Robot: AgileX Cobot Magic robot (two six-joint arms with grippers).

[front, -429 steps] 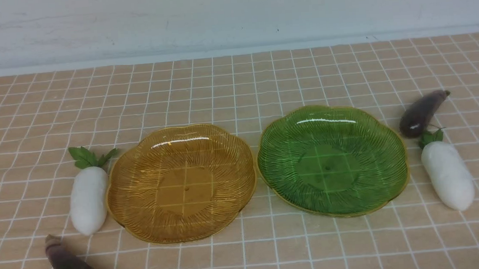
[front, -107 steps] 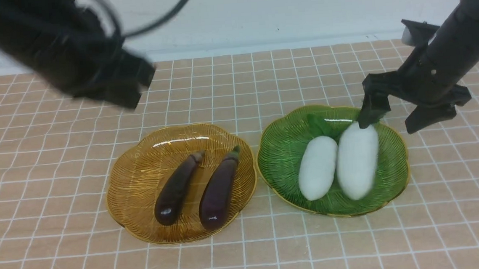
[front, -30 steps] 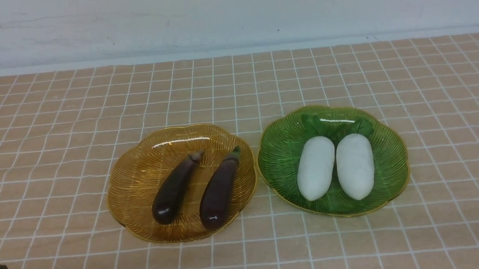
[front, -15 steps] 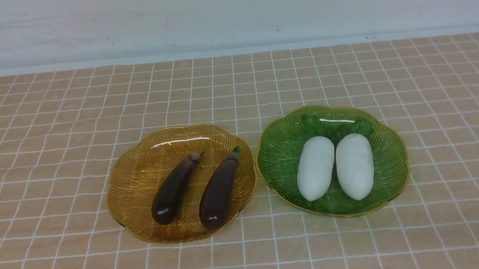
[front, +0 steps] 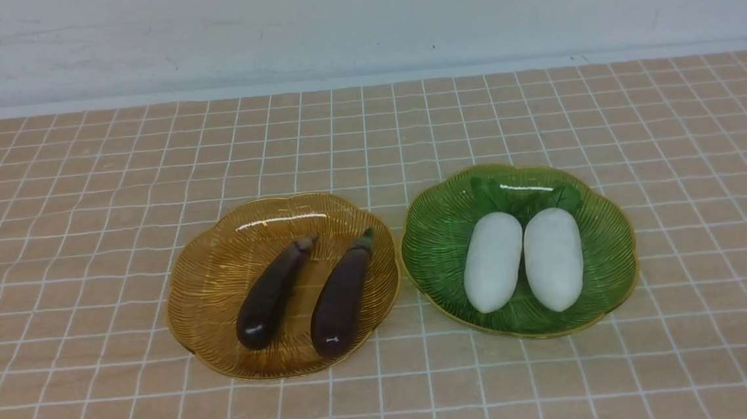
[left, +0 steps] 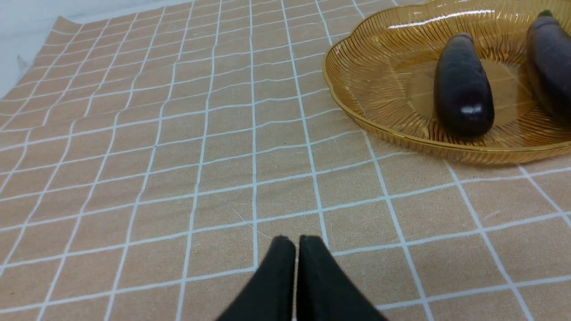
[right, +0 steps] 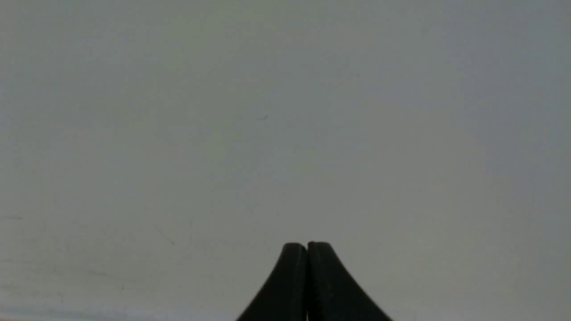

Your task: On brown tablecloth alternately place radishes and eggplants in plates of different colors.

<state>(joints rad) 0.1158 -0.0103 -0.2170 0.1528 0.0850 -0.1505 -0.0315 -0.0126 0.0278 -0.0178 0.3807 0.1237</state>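
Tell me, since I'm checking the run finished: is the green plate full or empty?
Full: the green plate holds both radishes, lying side by side, leaves toward the wall.

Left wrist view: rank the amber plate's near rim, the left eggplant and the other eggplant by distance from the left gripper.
1. Near rim of the translucent amber scalloped plate: closest to the shut left gripper, across bare tablecloth.
2. Glossy dark purple eggplant in the plate's middle: next, just past that rim.
3. Second dark purple eggplant, cut off at the picture's edge: farthest.
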